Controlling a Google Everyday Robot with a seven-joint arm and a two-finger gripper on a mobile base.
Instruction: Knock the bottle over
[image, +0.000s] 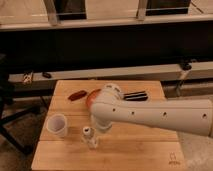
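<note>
Though behind arm (150, 112), pincer (99, 126) (near bottle (89, 137))

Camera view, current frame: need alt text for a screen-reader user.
A white robot arm reaches from the right over a wooden table, its gripper down close behind a small tilting bottle near the front. A white cup stands left of the bottle; an orange bowl, a reddish item and a dark striped packet lie farther back.

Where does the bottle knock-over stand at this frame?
Done: the approach. The gripper sits low over the table, close behind the bottle and right of the white cup.
In hand: tipping the bottle.
Left: the rest of the fall, since the bottle is only tilting.
</note>
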